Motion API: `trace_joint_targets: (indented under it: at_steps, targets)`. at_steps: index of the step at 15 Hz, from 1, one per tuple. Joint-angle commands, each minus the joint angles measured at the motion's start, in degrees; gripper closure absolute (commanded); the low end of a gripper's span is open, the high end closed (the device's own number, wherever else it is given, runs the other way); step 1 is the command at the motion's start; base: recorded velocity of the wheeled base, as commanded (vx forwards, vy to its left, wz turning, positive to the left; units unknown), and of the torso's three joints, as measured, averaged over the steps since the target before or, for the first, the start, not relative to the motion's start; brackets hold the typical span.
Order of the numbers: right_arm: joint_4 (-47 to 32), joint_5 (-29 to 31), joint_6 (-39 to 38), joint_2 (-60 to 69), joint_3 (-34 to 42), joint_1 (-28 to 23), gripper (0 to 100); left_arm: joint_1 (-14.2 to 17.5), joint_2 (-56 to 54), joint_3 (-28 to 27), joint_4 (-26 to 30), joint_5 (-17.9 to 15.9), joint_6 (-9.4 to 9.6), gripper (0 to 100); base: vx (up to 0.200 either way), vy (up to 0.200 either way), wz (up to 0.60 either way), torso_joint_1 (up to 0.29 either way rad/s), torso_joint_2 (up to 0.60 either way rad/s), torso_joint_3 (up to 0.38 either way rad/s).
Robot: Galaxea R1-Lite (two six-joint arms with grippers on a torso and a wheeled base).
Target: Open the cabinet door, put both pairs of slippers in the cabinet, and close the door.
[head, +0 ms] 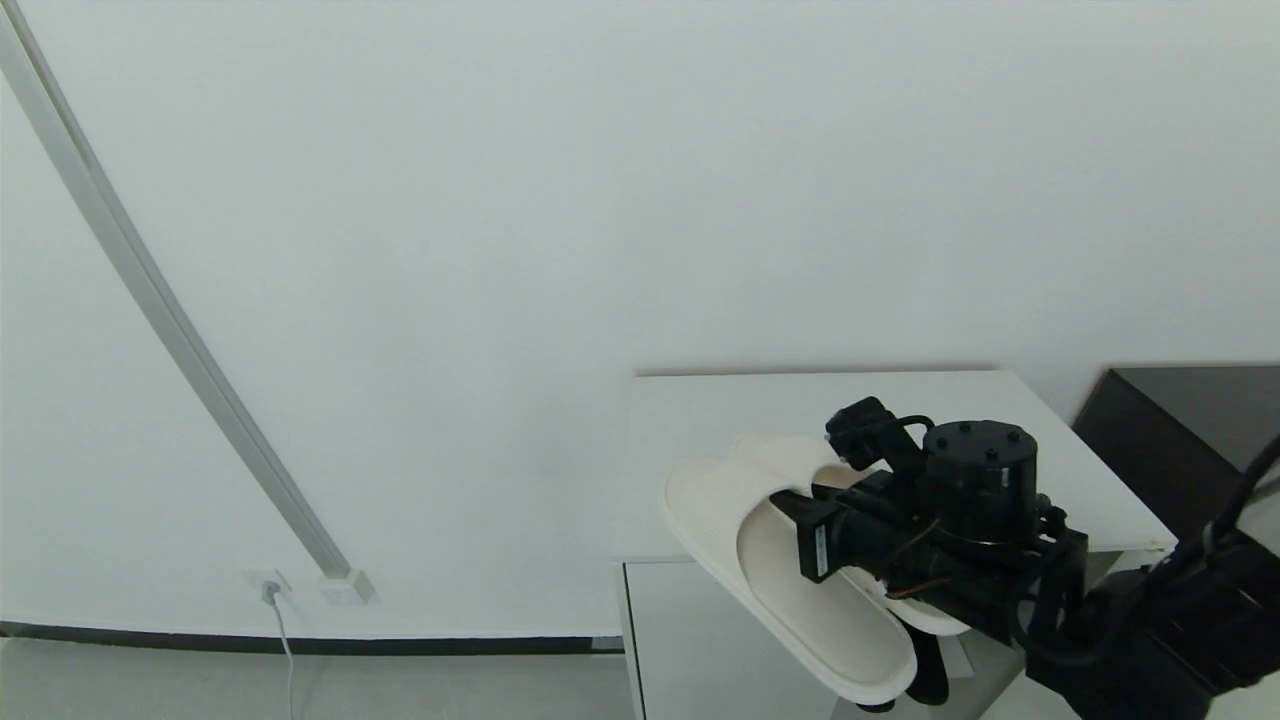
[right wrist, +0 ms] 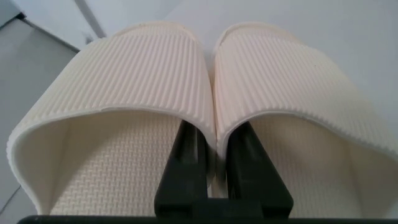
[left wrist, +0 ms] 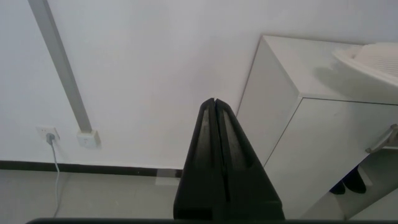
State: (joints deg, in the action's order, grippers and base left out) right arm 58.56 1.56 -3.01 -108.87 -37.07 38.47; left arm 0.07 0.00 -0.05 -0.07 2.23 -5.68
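1. My right fingers (right wrist: 252, 174) are clamped on the pale slippers (head: 800, 590). One finger sits inside each slipper, and the two inner walls are pinched together between them.
2. The slippers lie side by side. In the head view they sit at about 5 o'clock, toes toward 11 o'clock and heels toward 5 o'clock.
3. Their toes are over the top of the white cabinet (head: 720, 450) and their heels hang past its front edge. I cannot tell whether the soles touch the top.
4. My left fingers (left wrist: 233, 162) are pressed flat together with nothing between them. They are off to the cabinet's 9 o'clock side, well apart from it.
5. In the left wrist view the cabinet front carries a handle (left wrist: 382, 140). I cannot tell whether the door is shut.
6. On the wall at 7 o'clock in the head view is a socket (head: 268, 585) with a cord hanging from it. A grey conduit strip (head: 180, 330) runs up from just beside it toward 11 o'clock.
7. A dark piece of furniture (head: 1180, 430) stands at the cabinet's 3 o'clock side.
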Motion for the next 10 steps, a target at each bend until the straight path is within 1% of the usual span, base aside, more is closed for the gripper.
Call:
trace_joint_targets:
  at_steps: [1,8,10]
  targets:
    - [0.1,-0.2,0.0,4.2,2.5,0.3,100,0.0,0.0,0.0,0.0,0.1,-0.03,100,0.000,0.000,0.00,0.000,0.00,0.000]
    - [0.1,0.1,0.0,3.1,2.4,1.0,100,0.0,0.1,0.0,0.0,0.1,-0.03,100,0.000,0.000,0.00,0.000,0.00,0.000]
    - [0.1,1.0,0.0,3.1,2.4,1.1,100,0.0,0.0,0.0,0.0,0.0,-0.12,100,-0.200,0.000,0.00,0.015,0.00,0.000]
